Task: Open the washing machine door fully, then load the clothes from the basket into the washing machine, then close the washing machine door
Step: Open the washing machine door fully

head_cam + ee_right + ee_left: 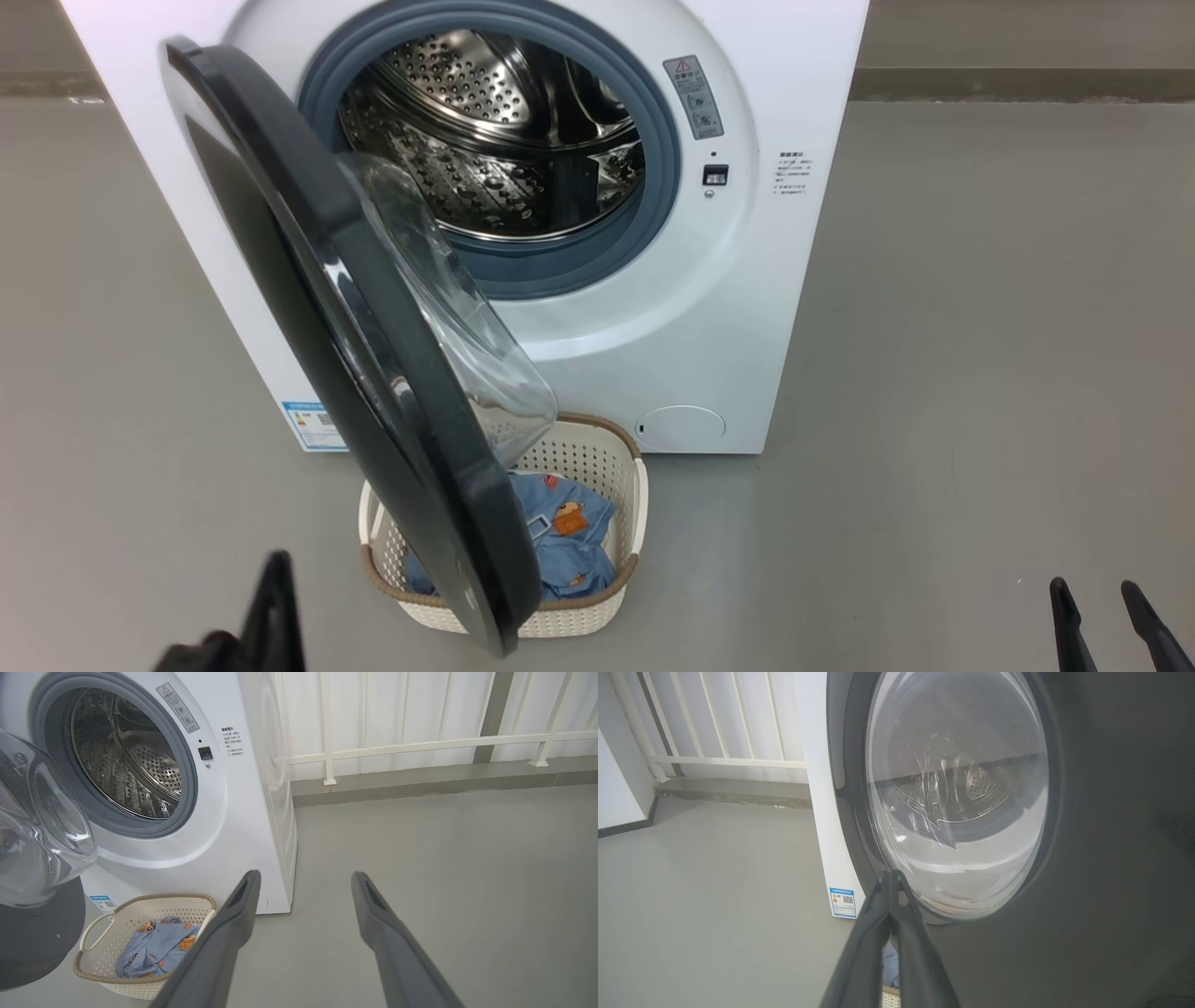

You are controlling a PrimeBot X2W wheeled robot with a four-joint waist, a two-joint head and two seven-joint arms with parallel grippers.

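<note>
Low beside the open washing machine door (373,373), the left jaws are clenched empty, fingers (866,942) aimed at its glass, while the right jaws hang released over the floor (934,420), right of the basket (635,504) holding the clothes (569,541).

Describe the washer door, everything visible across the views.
The washing machine door is a large round panel, glossy black outside with a dark grey inner rim. A clear bulging glass bowl at its centre shows reflections. It is hinged on the head view's left side and stands swung out, nearly edge-on to the head camera, its lower edge overlapping the basket in that view. The shut left gripper sits near its lower rim; contact unclear.
</note>
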